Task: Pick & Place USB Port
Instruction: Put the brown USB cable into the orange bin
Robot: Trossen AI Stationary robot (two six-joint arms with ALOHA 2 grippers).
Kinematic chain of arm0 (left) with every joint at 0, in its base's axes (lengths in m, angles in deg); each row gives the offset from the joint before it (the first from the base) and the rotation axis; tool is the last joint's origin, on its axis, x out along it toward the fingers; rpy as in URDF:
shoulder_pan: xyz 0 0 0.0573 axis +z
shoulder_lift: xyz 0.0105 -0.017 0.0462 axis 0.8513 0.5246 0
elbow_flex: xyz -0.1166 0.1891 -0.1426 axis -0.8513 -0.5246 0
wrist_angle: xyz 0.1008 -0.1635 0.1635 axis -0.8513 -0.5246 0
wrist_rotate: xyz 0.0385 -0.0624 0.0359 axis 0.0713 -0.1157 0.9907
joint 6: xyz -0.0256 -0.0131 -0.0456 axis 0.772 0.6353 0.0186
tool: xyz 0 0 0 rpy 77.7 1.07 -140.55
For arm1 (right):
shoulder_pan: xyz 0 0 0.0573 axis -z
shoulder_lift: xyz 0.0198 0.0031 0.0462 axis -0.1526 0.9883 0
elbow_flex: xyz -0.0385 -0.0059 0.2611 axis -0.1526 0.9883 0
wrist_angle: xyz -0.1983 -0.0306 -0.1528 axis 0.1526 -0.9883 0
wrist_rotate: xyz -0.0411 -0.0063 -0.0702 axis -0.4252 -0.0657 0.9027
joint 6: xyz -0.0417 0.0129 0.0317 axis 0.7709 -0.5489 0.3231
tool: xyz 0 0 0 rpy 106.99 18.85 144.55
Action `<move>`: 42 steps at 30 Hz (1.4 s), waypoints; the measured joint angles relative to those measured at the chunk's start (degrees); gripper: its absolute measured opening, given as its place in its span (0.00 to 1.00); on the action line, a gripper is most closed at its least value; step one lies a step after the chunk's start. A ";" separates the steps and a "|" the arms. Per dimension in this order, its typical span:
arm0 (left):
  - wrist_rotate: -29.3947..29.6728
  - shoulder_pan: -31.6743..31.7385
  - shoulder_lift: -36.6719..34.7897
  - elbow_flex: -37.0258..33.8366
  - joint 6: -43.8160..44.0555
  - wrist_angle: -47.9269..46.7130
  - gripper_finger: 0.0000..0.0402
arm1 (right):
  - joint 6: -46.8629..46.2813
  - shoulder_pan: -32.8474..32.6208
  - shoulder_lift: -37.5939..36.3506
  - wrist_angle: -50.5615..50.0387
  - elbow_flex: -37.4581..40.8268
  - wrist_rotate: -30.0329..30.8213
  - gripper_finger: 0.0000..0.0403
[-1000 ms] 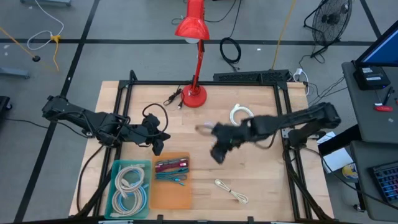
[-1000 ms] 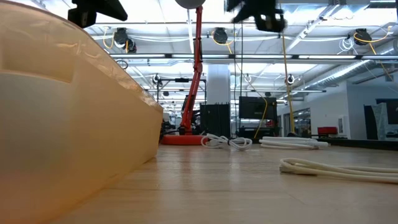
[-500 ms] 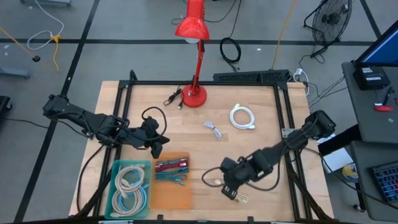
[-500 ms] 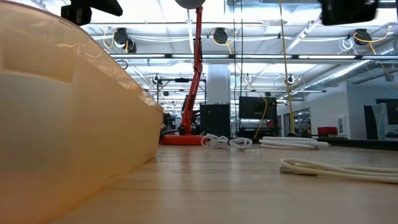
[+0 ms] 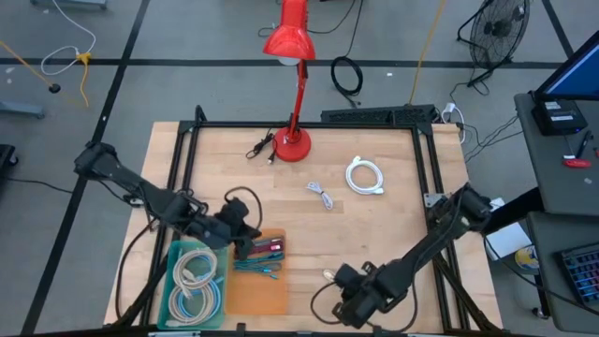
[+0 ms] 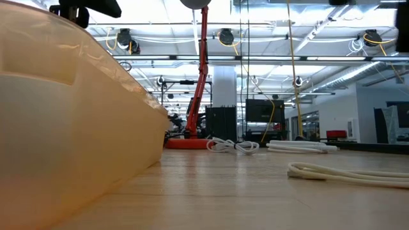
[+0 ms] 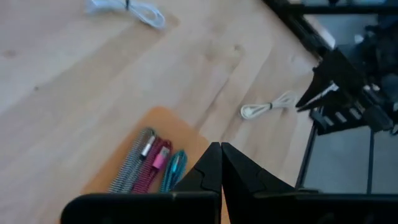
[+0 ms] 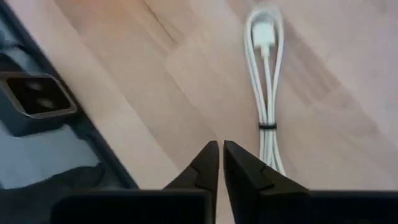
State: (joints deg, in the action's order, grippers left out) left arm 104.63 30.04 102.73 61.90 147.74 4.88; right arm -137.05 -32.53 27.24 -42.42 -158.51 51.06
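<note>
Wooden desk (image 5: 374,234); right gripper (image 8: 221,163) closed, empty, just beside white USB cable (image 8: 267,93); left gripper (image 7: 221,167) closed, empty, above orange tray (image 5: 257,290).

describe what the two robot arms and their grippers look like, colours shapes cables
Both arms are dark, near black, built from slim jointed links with bulkier housings at the joints. The left arm carries a black cable looping above its wrist; the right arm has one curling near its gripper end. The left gripper and the right gripper each have two dark, wedge-shaped fingers tapering to narrow tips. No markings are legible.
</note>
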 joint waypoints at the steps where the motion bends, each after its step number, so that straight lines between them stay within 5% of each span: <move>1: 0.00 -0.47 0.96 0.00 0.14 0.67 0.01 | -0.19 -0.13 0.71 0.02 0.00 -0.67 0.03; 6: -0.10 -1.76 5.16 0.00 1.04 3.62 0.01 | 0.64 0.55 2.46 -0.54 0.00 -2.22 0.03; 12: -1.09 -3.62 8.11 0.02 1.10 6.49 0.01 | 3.78 2.39 2.64 -1.66 -0.01 -7.72 0.21; 18: -1.08 -6.44 8.86 0.02 1.43 6.73 0.01 | 4.74 2.14 2.77 -1.37 0.77 -6.57 0.40; 26: -1.39 -9.23 8.62 0.02 2.67 6.95 0.01 | -0.64 1.89 2.51 7.64 10.45 -7.38 0.49; 32: -1.46 -11.26 8.62 0.04 4.38 7.15 0.01 | -6.79 1.27 2.47 12.20 15.71 -9.74 0.37; 37: -0.43 -11.93 8.62 0.04 5.87 7.17 0.01 | -8.48 0.99 2.73 12.96 16.03 -13.05 0.06; 42: 1.37 -11.93 8.62 0.04 7.37 7.22 0.01 | -11.85 0.94 2.11 14.57 15.56 -10.70 0.02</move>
State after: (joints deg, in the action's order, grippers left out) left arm 106.00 18.11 111.35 61.94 155.11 12.10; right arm -148.90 -31.59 29.35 -27.85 -142.96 40.35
